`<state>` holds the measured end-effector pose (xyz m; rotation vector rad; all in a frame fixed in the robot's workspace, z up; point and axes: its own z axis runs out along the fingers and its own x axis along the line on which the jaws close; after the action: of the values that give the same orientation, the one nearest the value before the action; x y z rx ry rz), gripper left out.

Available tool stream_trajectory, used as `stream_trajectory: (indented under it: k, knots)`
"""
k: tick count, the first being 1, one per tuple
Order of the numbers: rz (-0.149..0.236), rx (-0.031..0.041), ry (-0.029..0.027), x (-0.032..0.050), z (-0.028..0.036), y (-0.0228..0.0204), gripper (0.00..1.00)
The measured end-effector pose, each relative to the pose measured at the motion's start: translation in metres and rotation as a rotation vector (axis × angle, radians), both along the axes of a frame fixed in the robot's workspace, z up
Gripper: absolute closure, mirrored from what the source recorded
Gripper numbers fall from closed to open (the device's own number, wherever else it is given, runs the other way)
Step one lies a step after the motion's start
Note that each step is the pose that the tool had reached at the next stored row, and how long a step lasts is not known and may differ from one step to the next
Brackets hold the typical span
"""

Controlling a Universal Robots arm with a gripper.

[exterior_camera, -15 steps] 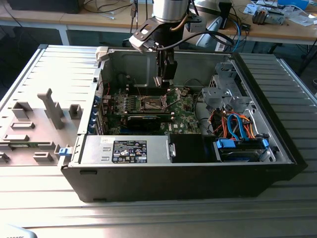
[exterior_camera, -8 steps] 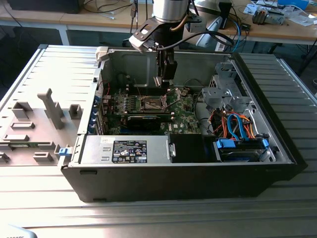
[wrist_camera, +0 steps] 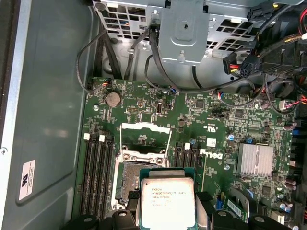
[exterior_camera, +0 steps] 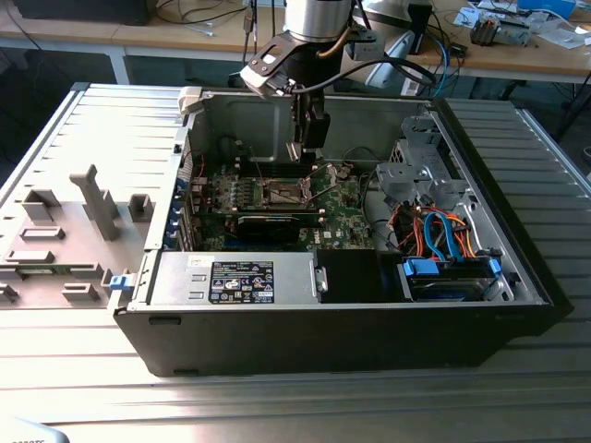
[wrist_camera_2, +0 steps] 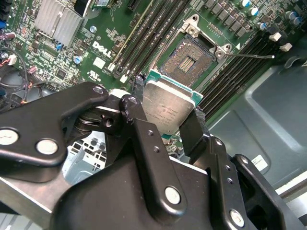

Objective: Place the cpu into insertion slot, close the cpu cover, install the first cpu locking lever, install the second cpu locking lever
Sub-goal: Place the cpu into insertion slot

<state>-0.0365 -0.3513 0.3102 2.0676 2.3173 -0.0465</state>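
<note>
Gripper (wrist_camera_2: 167,109) pinches the cpu (wrist_camera_2: 168,103) by opposite edges, level, near the open slot (wrist_camera_2: 189,57); cover (wrist_camera: 144,126) sits flipped back, likely to leave it clear.

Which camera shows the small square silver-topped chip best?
The first wrist view: the small square silver-topped chip faces the camera flat-on, above the green circuit board. The second wrist view shows it tilted, partly hidden by the black gripper holding it. In the exterior view it is too small to pick out.
</note>
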Motion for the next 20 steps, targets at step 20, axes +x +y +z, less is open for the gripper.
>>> stream_trajectory:
  k: [20]
  knots:
    - [-0.012, 0.0000, 0.0000, 0.0000, -0.0002, 0.0000, 0.46]
